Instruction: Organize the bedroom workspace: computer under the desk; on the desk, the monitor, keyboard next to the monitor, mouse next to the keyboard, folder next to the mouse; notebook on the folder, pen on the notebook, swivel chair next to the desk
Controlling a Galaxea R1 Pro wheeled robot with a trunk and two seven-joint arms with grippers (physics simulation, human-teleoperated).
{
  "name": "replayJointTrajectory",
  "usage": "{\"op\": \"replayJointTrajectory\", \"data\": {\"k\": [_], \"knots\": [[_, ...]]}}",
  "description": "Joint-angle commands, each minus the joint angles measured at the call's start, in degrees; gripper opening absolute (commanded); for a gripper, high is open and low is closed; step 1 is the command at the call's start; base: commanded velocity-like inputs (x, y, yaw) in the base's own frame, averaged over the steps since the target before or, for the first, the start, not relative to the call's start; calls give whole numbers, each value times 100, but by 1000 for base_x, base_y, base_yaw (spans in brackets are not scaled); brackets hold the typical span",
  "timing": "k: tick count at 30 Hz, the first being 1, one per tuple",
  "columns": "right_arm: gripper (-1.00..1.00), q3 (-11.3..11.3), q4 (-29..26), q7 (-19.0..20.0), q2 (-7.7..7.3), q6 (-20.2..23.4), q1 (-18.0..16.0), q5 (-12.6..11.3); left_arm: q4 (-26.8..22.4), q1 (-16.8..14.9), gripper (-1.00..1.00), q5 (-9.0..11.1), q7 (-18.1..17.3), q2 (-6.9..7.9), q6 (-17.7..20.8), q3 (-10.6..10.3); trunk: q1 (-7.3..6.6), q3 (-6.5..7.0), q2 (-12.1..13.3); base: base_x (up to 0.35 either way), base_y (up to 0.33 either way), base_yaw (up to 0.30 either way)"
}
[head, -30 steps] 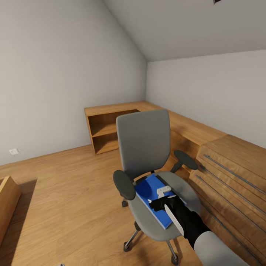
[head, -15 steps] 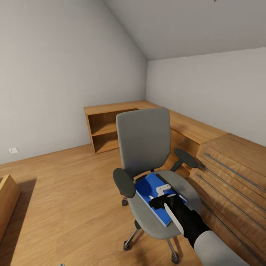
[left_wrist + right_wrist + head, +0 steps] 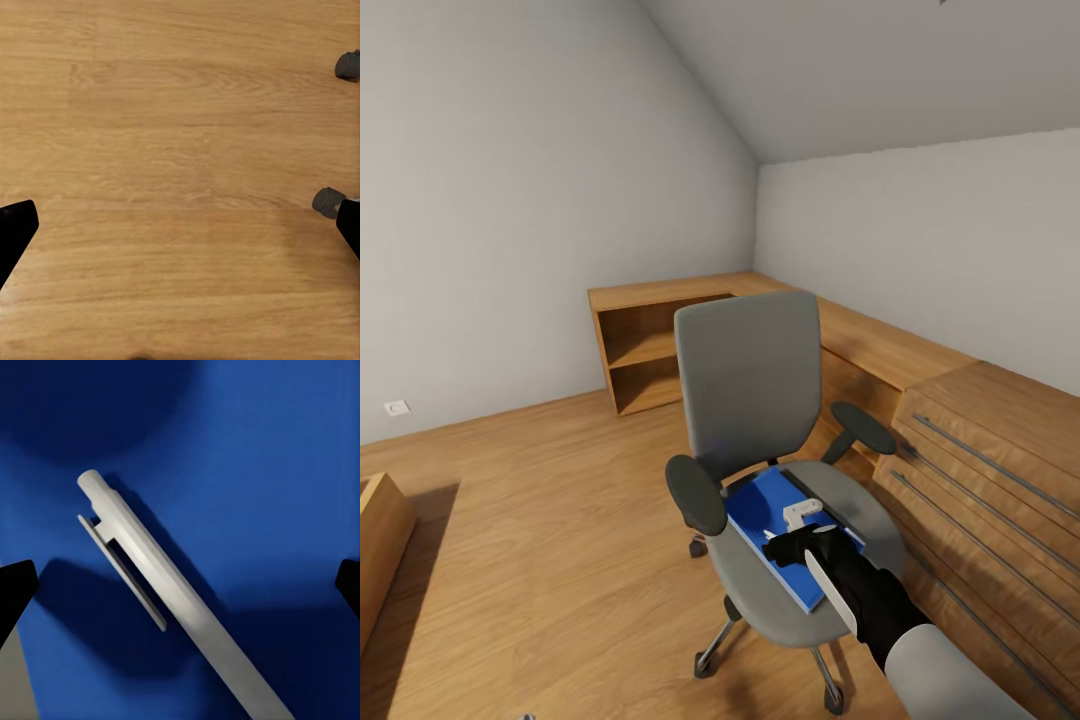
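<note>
My right gripper [image 3: 180,585] hung spread wide just above the pen [image 3: 176,600], which lay on the blue folder [image 3: 780,525] on the swivel chair [image 3: 760,420] seat. My left gripper [image 3: 180,232] hung spread over bare wooden floor [image 3: 172,112], near two chair casters [image 3: 328,202].

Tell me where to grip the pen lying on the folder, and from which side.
Grip the pen at mid-barrel, past its side clip, coming straight down. It lies flat on the folder, between the right gripper fingertips, so closing across the thin barrel seems best.
</note>
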Motion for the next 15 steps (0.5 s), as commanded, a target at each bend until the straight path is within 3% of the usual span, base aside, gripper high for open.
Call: {"op": "replayJointTrajectory", "data": {"k": [1,7,8,15], "knots": [[100,18,146,-1,-6,23,1,-95,-14,1,100,42,44,6,18,-16,0,-5,-2,0,0,0],[100,16,146,-1,-6,28,2,-95,-14,1,100,42,44,6,18,-16,0,-5,-2,0,0,0],[-100,15,146,-1,-6,29,4,-95,-14,1,100,42,44,6,18,-16,0,-5,-2,0,0,0],[-100,14,147,6,-6,38,3,-95,-14,1,100,42,44,6,18,-16,0,-5,-2,0,0,0]]}}
